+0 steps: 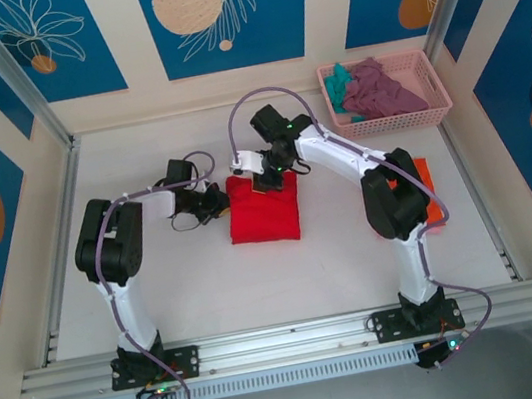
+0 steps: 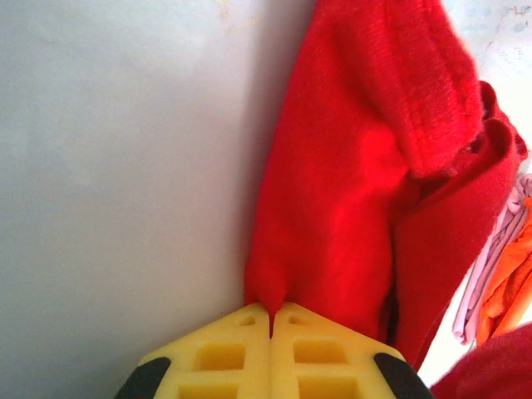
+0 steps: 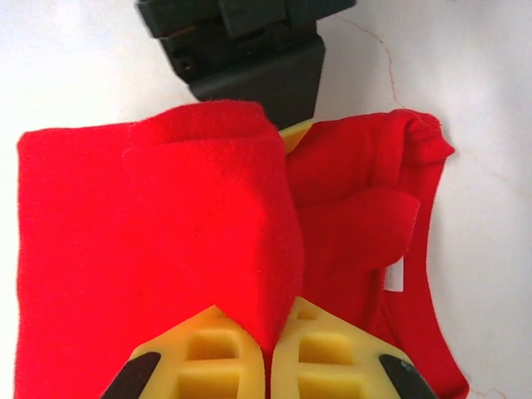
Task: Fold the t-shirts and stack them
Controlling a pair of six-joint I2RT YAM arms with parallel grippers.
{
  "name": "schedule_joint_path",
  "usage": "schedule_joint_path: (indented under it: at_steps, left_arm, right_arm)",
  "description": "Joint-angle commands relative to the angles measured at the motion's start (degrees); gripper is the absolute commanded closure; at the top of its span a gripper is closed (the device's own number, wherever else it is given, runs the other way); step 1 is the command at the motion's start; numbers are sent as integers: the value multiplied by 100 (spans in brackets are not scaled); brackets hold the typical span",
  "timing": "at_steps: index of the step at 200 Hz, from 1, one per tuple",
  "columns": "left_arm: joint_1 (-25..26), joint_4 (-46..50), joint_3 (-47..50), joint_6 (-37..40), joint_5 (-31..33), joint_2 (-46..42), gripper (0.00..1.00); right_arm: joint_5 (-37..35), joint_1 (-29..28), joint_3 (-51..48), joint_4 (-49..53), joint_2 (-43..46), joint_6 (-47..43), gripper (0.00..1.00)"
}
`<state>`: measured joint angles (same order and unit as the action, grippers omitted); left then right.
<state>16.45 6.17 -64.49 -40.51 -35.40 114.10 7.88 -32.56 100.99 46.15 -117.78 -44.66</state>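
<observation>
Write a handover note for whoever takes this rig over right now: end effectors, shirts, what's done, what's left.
Left end effector: shut on the red t-shirt, at its left edge.
Right end effector: shut on a raised fold at its far edge.
Orange t-shirt: on the table, right side, looks folded.
Purple t-shirt and teal t-shirt: crumpled in the basket.
Left: finish the red fold, fold the basket pair, stack all.

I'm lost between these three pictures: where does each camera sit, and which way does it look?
Top external: high behind both arms, looking down on the table and red t-shirt.
Left wrist: on that arm, looking along the shut left pincer pinching the shirt's edge.
Right wrist: likewise over the right pincer, gripping a fold.
All three share the red t-shirt.
</observation>
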Motion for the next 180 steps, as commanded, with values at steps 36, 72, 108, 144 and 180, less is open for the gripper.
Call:
schedule_joint_path:
  at_steps: [36, 72, 108, 144, 180]
  left_arm:
    - [-2, 692, 22, 178, 362, 453, 100]
    - [-19, 738, 24, 211, 394, 446, 100]
    - [-27, 763, 10, 221, 411, 455, 100]
    - [-28, 790, -19, 211, 433, 428, 100]
    - [-28, 799, -6, 230, 442, 429, 100]
  right_arm:
    - [39, 82, 650, -119, -636, -60, 100]
    - [-295, 152, 929, -175, -982, 55, 100]
    - [-433, 215, 1113, -188, -1181, 134, 100]
    - [-633, 250, 1190, -212, -1377, 238, 100]
    - [-684, 259, 1024, -452, -1415, 266, 99]
